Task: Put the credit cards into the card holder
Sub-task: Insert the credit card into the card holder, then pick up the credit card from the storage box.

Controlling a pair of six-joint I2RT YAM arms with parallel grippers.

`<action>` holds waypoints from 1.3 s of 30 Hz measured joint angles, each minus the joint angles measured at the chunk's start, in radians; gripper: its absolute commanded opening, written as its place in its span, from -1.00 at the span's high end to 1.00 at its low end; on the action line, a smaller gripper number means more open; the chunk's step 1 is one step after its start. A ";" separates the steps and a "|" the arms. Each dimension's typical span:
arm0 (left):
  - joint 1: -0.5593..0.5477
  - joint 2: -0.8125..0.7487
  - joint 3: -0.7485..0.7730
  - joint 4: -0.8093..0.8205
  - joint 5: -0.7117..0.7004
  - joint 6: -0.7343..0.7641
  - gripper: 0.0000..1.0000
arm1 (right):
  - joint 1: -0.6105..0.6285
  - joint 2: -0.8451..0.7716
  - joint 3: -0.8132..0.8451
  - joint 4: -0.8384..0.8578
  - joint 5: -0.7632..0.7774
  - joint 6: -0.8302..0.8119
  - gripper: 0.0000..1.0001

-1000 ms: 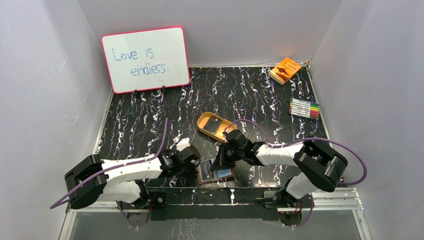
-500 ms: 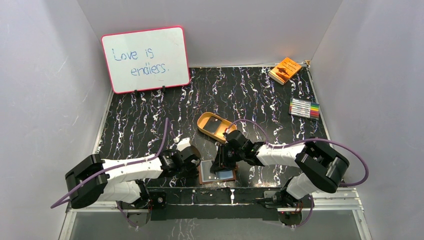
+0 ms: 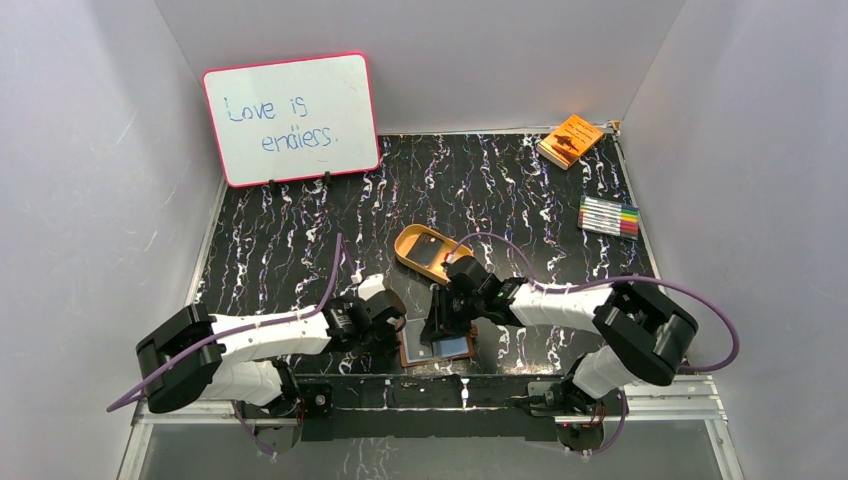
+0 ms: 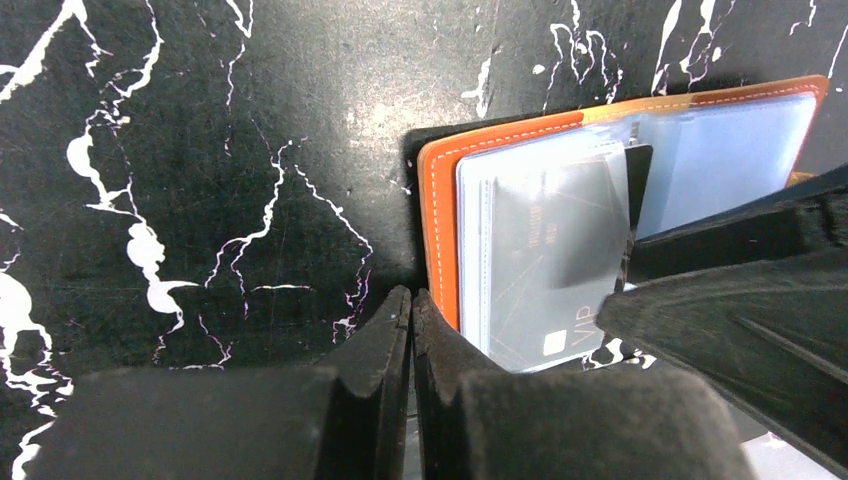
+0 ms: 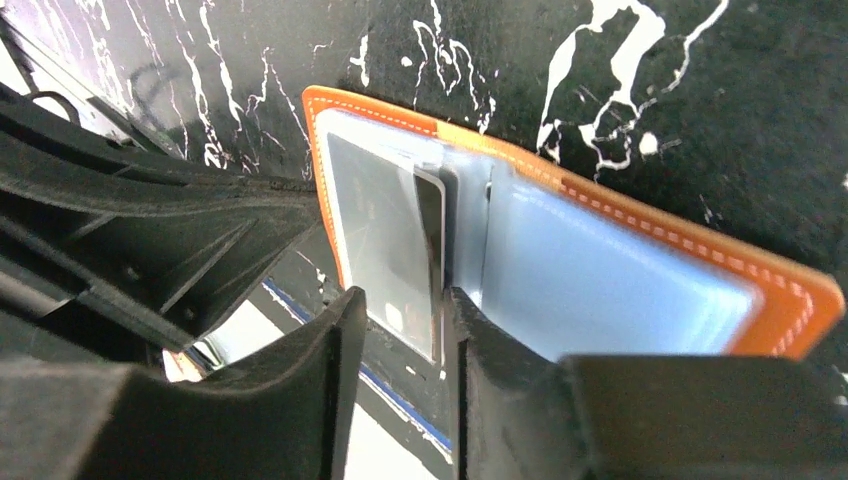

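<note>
Card holder (image 4: 438,200) lies open and flat on the black marbled table (image 4: 200,150), at its near edge, under both sets of fingers. A dark card (image 4: 550,250) sits in the clear sleeve of the half nearer the left arm. One of its long edges lies by the fold.

Left gripper (image 4: 410,325): fingers pressed together, nothing between them. Tips are at the holder's orange outer edge; contact cannot be confirmed.

Right gripper (image 5: 400,320): fingers partly apart, holding nothing. The card's edge shows in the gap below them. The pale blue sleeve of the other half lies just beside one finger.

In the way: the grippers crowd each other over the holder. The left gripper's body is just beside the right fingers, and a right finger hides the holder's near corner in the left wrist view.

Around: tan tray (image 3: 408,245) just beyond the right fingers, apart from the holder, with a dark flat rectangle inside that is too small to identify. Whiteboard (image 3: 290,118), orange booklet (image 3: 570,140) and markers (image 3: 609,216) are well beyond both grippers.
</note>
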 measured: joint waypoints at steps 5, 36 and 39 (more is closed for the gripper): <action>0.000 -0.023 0.000 -0.048 -0.038 -0.014 0.87 | 0.004 -0.098 0.046 -0.144 0.061 -0.031 -0.22; 0.000 -0.445 -0.004 -0.269 -0.213 -0.064 -0.18 | -0.295 0.116 0.318 -0.094 0.280 -0.019 -0.37; 0.000 -0.445 -0.010 -0.269 -0.213 -0.070 -0.18 | -0.295 0.165 0.342 -0.082 0.280 0.006 -0.33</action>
